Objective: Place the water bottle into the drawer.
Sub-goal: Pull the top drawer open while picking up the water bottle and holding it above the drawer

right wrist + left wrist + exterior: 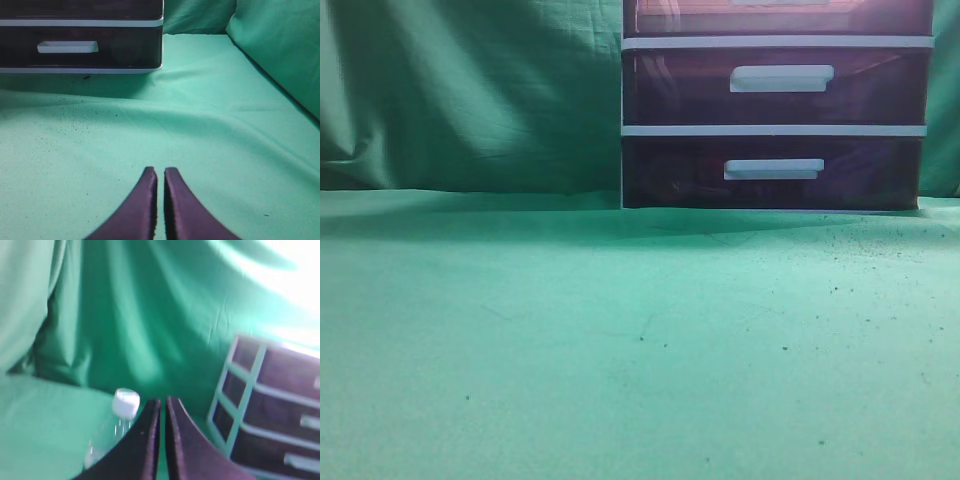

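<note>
Left wrist view: water bottle (112, 432) just left of closed left hand (163, 405).

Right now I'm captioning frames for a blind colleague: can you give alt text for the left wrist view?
The shut left gripper points past a clear water bottle with a white cap, against draped green cloth. The white-framed drawer unit with dark drawers stands at right, blurred.

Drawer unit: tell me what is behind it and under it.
Behind the drawer unit hangs wrinkled green cloth; beneath it the same cloth covers the table. The unit hides whatever is directly behind it.
</note>
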